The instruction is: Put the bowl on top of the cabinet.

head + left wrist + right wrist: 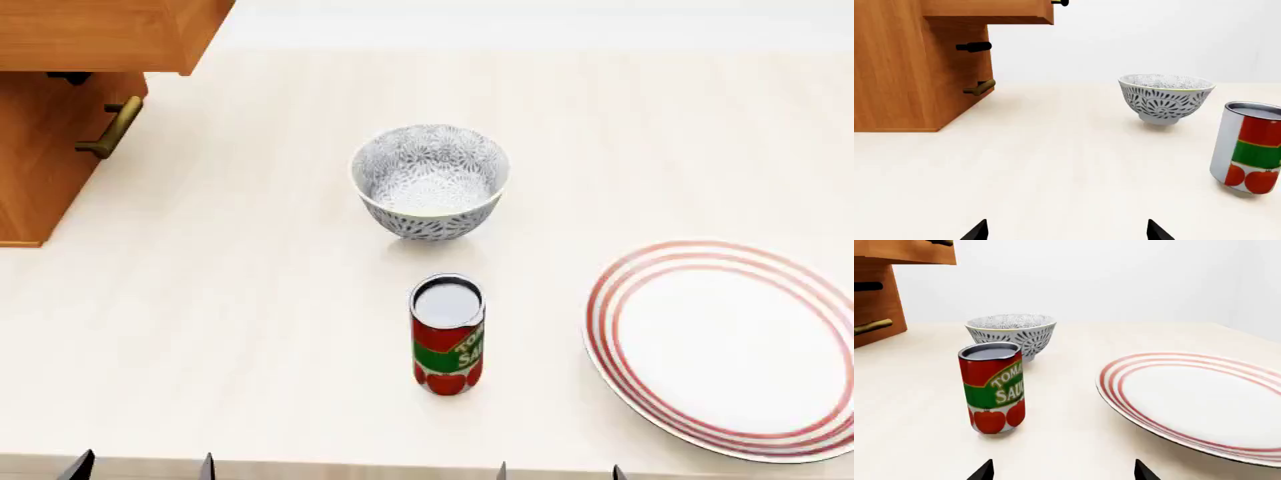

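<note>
The bowl (pixel 430 182) is deep, white with a dark leaf pattern, and stands upright on the pale table, empty; it also shows as the bowl (pixel 1165 98) and the bowl (pixel 1011 333) in the wrist views. The orange-brown cabinet (pixel 67 70) with brass handles stands at the far left, seen too as the cabinet (pixel 914 65) and the cabinet (pixel 877 295). My left gripper (pixel 142 468) is open at the near table edge, well short of the bowl. My right gripper (pixel 558 472) is open too, near the front edge. Both hold nothing.
A tomato sauce can (pixel 447 335) stands upright just in front of the bowl. A flat white plate with red rings (pixel 727 345) lies at the right. One cabinet drawer (pixel 94 35) juts out over the table's far left.
</note>
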{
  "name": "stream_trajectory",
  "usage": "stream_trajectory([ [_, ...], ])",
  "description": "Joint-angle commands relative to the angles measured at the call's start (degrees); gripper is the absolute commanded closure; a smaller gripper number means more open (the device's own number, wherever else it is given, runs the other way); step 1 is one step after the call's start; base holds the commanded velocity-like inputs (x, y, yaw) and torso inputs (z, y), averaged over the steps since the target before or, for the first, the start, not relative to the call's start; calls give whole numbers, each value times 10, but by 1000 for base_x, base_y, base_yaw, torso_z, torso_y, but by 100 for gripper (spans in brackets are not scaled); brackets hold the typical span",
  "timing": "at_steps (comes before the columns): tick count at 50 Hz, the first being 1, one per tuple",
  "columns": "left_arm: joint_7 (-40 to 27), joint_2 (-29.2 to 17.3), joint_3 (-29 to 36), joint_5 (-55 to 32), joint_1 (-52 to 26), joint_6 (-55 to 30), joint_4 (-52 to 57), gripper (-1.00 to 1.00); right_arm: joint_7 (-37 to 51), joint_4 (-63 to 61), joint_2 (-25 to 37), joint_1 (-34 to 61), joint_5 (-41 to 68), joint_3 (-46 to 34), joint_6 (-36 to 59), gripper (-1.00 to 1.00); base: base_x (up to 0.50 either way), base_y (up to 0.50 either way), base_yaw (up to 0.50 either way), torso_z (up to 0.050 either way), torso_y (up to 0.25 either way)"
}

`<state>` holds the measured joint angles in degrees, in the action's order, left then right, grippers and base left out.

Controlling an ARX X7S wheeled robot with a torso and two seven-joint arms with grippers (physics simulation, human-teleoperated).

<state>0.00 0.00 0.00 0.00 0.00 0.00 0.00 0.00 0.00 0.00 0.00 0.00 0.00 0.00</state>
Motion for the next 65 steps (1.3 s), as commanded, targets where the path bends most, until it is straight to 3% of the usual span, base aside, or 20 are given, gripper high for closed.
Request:
stream_trajectory([
  [1,-10,-9,7,-15,1,2,1,-100,-4,-2,10,-4,23,-12,-22,-100,0,0,0,0,0],
  [9,-25,-22,28,-28,0,1,-2,-100,6,-2,24,-1,39,-34,-7,-100,0,0,0,0,0],
  [11,0,-33,47,-32,-11,-18,-12,-100,9,0,26,0,44,-35,-8,-100,0,0,0,0,0],
  [12,-42,-21,39,-15,-19,-18,-22,-100,9,5,24,1,50,-35,-13,-100,0,0,0,0,0],
  [15,-49,-23,39,-22,-20,-17,-24,-100,13,3,29,-1,51,-40,-13,-100,0,0,0,0,0],
  [22,-39,-30,36,-58,0,15,-3,-100,26,1,36,0,50,-49,-4,-100,0,0,0,0,0],
  [23,-38,-40,57,-30,-7,-13,-8,-100,26,0,37,-1,53,-49,-5,-100,0,0,0,0,0],
  [31,-41,-45,58,-46,-5,-6,-5,-100,30,3,44,0,53,-61,-15,-100,0,10,0,0,0],
  [65,-63,-66,85,-63,-11,-6,-12,-100,60,3,64,4,66,-86,-12,-100,15,500,0,0,0],
])
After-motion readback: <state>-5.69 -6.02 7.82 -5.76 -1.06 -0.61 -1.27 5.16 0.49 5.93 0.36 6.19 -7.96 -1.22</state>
